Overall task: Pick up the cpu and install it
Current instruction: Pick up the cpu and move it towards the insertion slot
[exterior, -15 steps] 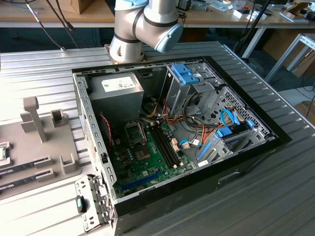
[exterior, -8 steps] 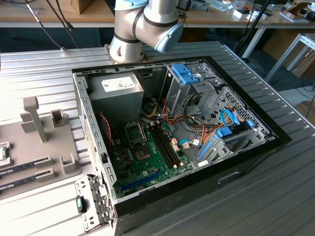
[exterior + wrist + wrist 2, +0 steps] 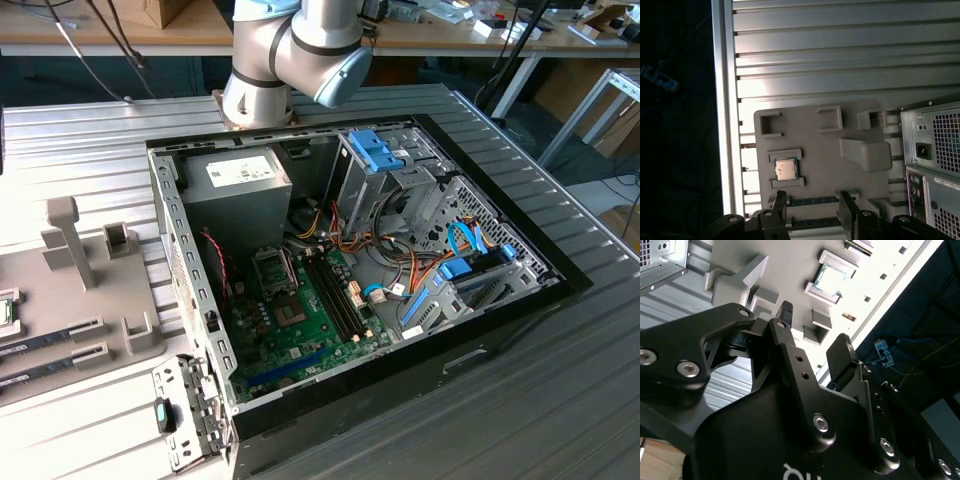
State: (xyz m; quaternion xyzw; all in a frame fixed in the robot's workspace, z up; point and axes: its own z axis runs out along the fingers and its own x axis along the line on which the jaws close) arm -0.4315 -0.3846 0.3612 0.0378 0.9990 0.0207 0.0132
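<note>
The cpu [image 3: 785,170], a small silvery square with a thin green rim, lies flat in a recess of the grey fixture plate [image 3: 820,150]. In the second wrist view the cpu [image 3: 831,280] sits in the same holder. My gripper [image 3: 812,202] hangs well above the plate, open, with nothing between its black fingers [image 3: 779,201]. The second wrist view shows the gripper [image 3: 815,330] with its fingers apart and off to one side of the cpu. In the exterior view the cpu [image 3: 5,312] peeks in at the left edge, and the motherboard's empty socket [image 3: 273,268] lies inside the open case.
The open computer case [image 3: 500,300] holds a power supply [image 3: 235,185], blue-tabbed drive cages [image 3: 385,160] and loose cables. Memory sticks [image 3: 55,332] lie in slots on the fixture plate [image 3: 60,290]. The ribbed metal table [image 3: 840,60] ends at a side rail [image 3: 722,100].
</note>
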